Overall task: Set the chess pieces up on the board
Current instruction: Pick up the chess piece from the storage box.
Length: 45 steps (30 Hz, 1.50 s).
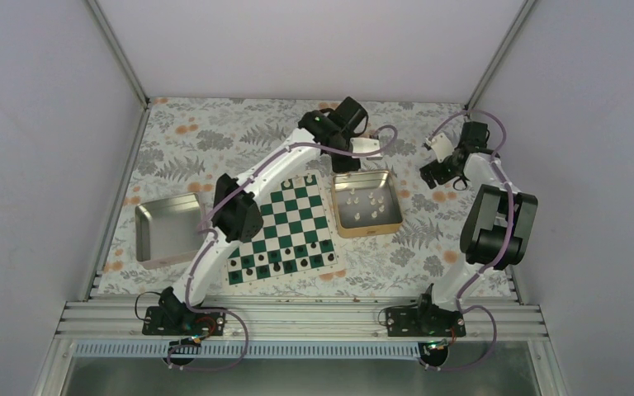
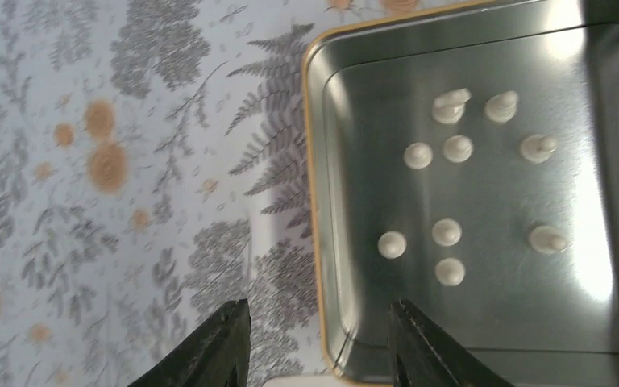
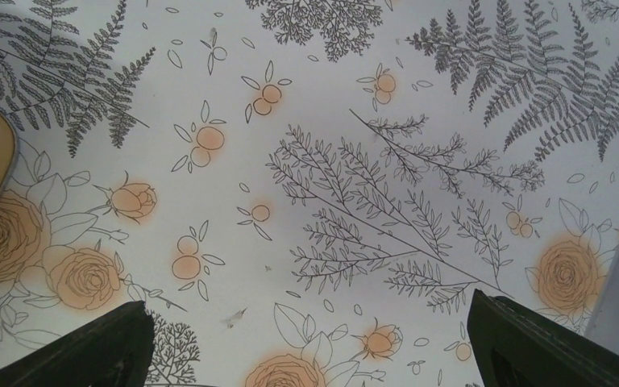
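"Cream chess pieces point(image 2: 446, 232), where were they?"
"Nine counted in the tan tin point(image 2: 313, 161) from the left wrist view, scattered. Too blurry to name shapes, but they stood upright. The top view showed only specks."
"Any on the board point(image 1: 297, 216)?"
"A couple of pale dots at its far edge, too small to call. Dark pieces point(image 1: 285, 260) sat along the near rows. The left arm crossed the far-left corner and hid those squares."
"Left gripper point(image 2: 318, 322)?"
"Jaws were spread with nothing between them, straddling the tin's rim. One finger point(image 2: 222, 347) was over the floral cloth point(image 2: 129, 201), the other over the tin. Finger bases were cut off by the frame. From the top, the fingers were hidden under the wrist."
"Right gripper point(image 3: 310, 322)?"
"Spread wide, empty, above the cloth right of the tin. Only the fingertips showed, in the bottom corners. A tan curve at the left edge was cut off; couldn't confirm it was the tin. Couldn't identify the pale slab at the right edge."
"Grey tray point(image 1: 167, 229)?"
"Left of the board, near the arm's elbow."
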{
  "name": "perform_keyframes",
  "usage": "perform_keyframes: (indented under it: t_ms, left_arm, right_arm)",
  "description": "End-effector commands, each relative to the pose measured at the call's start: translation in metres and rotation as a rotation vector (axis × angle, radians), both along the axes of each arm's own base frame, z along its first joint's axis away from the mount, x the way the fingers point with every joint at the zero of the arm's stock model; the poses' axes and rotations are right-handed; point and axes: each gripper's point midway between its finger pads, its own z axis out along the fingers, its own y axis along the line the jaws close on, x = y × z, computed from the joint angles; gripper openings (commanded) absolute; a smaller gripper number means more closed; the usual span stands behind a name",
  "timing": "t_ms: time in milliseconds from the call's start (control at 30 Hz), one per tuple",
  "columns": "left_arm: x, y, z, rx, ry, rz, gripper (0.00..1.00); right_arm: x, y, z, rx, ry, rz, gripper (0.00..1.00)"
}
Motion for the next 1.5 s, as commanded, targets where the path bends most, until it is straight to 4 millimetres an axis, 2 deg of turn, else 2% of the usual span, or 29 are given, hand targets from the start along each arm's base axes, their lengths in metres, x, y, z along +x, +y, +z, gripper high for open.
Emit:
perform_keyframes:
  t_ms: [0, 233, 367, 467, 600, 867, 1467]
  left_arm:
    - [-0.007, -0.030, 0.023, -0.137, -0.022, -0.054, 0.44]
    - [-0.019, -0.076, 0.008, -0.212, -0.016, -0.105, 0.44]
    - [-0.031, -0.093, -0.003, -0.252, 0.026, -0.155, 0.44]
    - [-0.047, -0.101, -0.018, -0.245, 0.071, -0.201, 0.44]
    - [-0.058, -0.104, -0.040, -0.228, 0.131, -0.222, 0.44]
    - [-0.063, -0.104, -0.061, -0.206, 0.176, -0.232, 0.41]
    - [-0.060, -0.100, -0.107, -0.137, 0.195, -0.225, 0.40]
  right_arm:
    - [0.003, -0.003, 0.001, 0.020, 0.001, -0.015, 1.00]
    - [0.002, -0.002, -0.001, 0.028, 0.006, -0.007, 1.00]
    - [0.001, -0.001, -0.002, 0.030, 0.008, -0.001, 1.00]
    - [0.000, 0.000, -0.002, 0.029, 0.010, -0.001, 1.00]
    - [0.001, 0.000, 0.000, 0.032, 0.004, 0.001, 1.00]
    - [0.000, -0.001, -0.002, 0.027, 0.012, -0.005, 1.00]
    - [-0.002, 0.000, -0.005, 0.030, 0.023, 0.003, 1.00]
